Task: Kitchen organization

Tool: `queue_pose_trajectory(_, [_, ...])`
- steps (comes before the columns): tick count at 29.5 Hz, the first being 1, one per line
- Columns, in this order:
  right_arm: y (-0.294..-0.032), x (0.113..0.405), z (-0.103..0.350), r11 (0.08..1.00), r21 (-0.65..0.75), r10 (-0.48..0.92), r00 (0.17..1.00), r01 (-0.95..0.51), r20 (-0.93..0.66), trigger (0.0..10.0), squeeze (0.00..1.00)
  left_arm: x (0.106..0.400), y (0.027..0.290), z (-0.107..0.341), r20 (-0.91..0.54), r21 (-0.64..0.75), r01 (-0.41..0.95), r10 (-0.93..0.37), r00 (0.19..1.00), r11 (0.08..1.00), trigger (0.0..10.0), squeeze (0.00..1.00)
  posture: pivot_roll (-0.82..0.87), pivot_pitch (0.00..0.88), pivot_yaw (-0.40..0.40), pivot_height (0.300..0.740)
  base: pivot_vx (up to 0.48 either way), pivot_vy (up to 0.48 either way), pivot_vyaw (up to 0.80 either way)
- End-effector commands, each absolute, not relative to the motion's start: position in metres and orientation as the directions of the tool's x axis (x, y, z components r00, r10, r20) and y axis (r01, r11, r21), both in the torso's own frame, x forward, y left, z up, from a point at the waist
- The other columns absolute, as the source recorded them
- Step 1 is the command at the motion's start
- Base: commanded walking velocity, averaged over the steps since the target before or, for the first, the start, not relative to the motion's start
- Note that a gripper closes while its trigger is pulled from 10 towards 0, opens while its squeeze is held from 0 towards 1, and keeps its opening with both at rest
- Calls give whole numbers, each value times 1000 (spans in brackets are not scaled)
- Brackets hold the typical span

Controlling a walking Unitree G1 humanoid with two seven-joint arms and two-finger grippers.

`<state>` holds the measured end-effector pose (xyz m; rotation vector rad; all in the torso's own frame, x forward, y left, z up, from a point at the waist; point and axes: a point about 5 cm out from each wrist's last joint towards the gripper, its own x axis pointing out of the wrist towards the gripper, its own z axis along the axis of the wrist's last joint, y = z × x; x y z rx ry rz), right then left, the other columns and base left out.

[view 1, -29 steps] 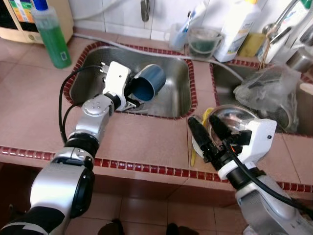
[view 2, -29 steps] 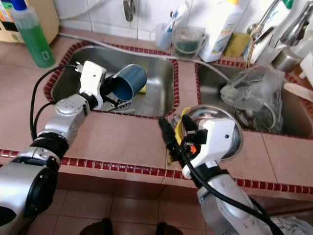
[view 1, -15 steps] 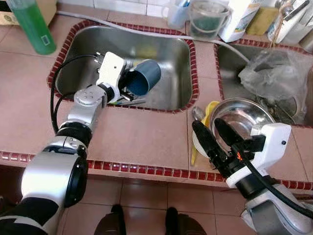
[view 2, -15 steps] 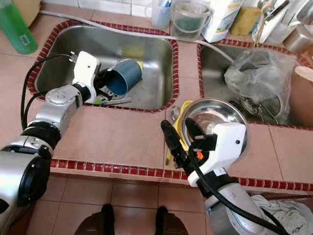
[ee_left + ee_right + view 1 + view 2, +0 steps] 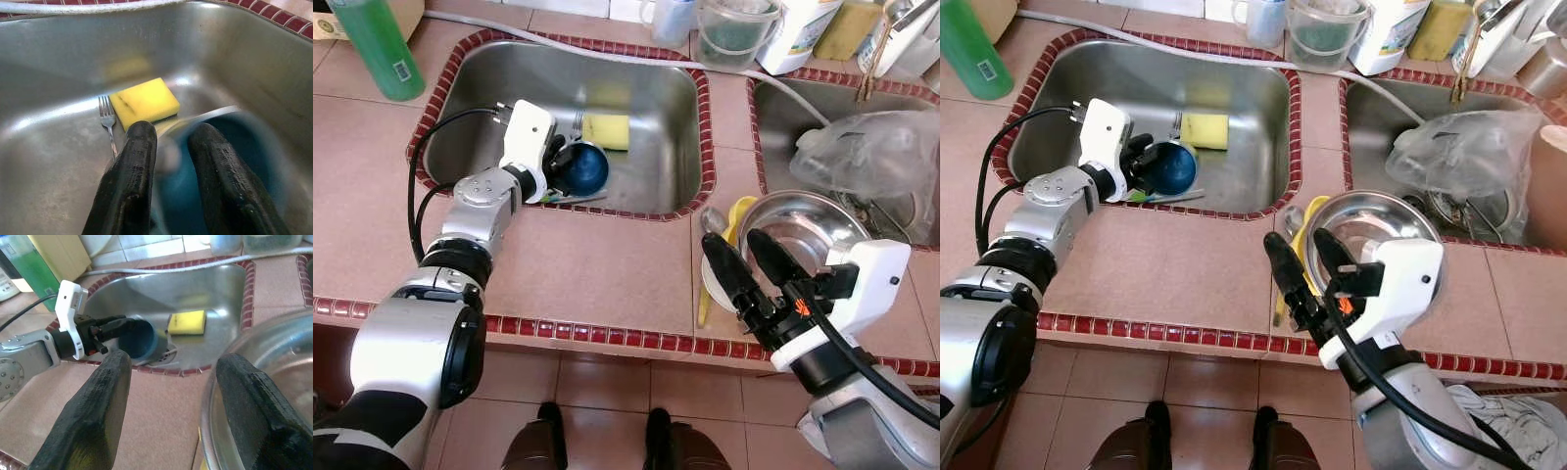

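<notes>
A blue cup [image 5: 584, 168] rests low in the left sink [image 5: 470, 108] with its mouth turned up toward me. My left gripper [image 5: 558, 163] is open around the cup's rim [image 5: 215, 115], one finger inside and one outside. Just beyond it on the sink floor lie a yellow sponge [image 5: 607, 129] and a fork [image 5: 108, 117]. My right gripper [image 5: 732, 247] hovers open over the tiled counter's front edge. One finger [image 5: 254, 396] overlaps the rim of a steel bowl [image 5: 808, 217], and nothing sits between the fingers.
A yellow utensil [image 5: 736, 211] lies beside the bowl. The right sink holds a crumpled plastic bag [image 5: 871, 157]. A green bottle [image 5: 374, 44] stands at the back left, a clear jug [image 5: 734, 29] and other bottles along the back wall. Bare counter [image 5: 597, 264] stretches between my arms.
My left gripper has lowered the blue cup from a raised tilt down to the sink floor, uncovering the yellow sponge. The camera has tipped downward. The right gripper has stayed open by the bowl.
</notes>
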<state>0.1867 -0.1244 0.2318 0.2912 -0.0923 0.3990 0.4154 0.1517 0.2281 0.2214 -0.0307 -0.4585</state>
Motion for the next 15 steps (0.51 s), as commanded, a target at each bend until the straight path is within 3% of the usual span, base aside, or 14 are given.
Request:
queue_pose_trajectory(1, [-126,186,230,885,262,366,922,-386,123,10000,0,417,153,235,-18,220,440,-447,894,871,10000,1000,-130,322,-66,740,0,0,0])
queue_pose_trajectory(15, [-126,198,232,885,244,369,917,-397,151,10000,0,417,157,241,12,205,445,-456,890,872,10000,1000,-106,283,-64,740,0,0,0])
